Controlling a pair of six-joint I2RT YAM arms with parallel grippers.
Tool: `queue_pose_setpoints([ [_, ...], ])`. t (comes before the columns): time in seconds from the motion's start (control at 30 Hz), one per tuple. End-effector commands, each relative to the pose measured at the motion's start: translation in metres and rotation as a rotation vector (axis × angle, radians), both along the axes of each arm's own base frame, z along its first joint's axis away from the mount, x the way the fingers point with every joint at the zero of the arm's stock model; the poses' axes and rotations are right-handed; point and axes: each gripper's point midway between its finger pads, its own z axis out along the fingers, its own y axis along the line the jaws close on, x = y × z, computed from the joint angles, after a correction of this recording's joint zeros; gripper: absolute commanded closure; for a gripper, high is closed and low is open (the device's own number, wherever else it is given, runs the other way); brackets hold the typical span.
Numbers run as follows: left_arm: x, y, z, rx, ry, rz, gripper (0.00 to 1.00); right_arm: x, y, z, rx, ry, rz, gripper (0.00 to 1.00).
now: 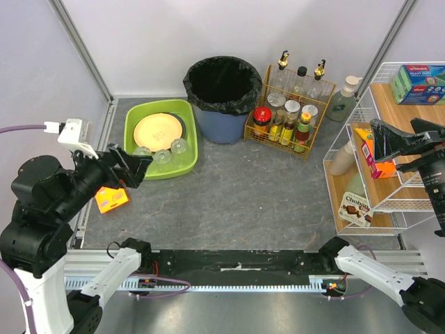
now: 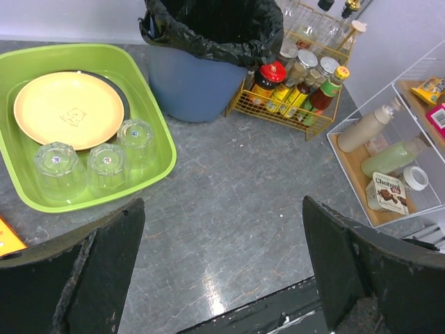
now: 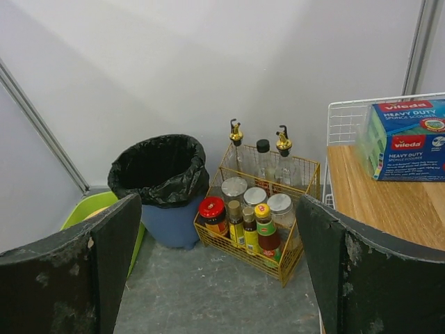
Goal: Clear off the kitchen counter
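Basin (image 1: 149,106), bin (image 1: 221,129), caddy (image 1: 274,142) along far counter (image 1: 264,202) edge

On the kitchen counter (image 1: 264,202) a tub (image 2: 149,90) stands at the back left; in it a plate (image 1: 158,131) lies toward the back, with three glasses (image 1: 162,158) in a row before it, and a small packet (image 1: 111,199) lies before the tub at the counter's left edge. Right of the tub, at the back, stands a bin (image 1: 222,129), then a wire basket (image 3: 240,257) full of bottles (image 1: 286,129), with a soap bottle (image 1: 342,101) just beside it on the right. At the right end stands a rack (image 1: 344,184), with a box of sponges (image 1: 419,82) on its top shelf and a yoghurt pack (image 1: 356,209) on a lower shelf, at the front.
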Motion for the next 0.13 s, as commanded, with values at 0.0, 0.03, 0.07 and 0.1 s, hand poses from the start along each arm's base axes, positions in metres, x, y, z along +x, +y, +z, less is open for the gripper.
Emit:
queue_pose_setpoints([
  [0.0, 0.0041, 0.0039, 0.0137, 0.026, -0.038, 0.014, 0.01, 0.0036, 0.0003, 0.0031, -0.014, -0.008, -0.011, 0.02],
  [0.03, 0.0057, 0.0041, 0.0147, 0.028, -0.037, 0.017, 0.01, 0.0045, 0.0002, 0.0035, -0.017, -0.008, -0.015, 0.02],
  [0.07, 0.0053, 0.0044, 0.0162, 0.026, -0.039, 0.018, 0.01, 0.0053, 0.0, 0.0046, -0.02, -0.009, -0.019, 0.02],
  [0.1, 0.0051, 0.004, 0.0195, 0.019, -0.049, 0.018, 0.01, 0.0061, 0.0002, 0.0058, -0.02, -0.011, -0.021, 0.02],
])
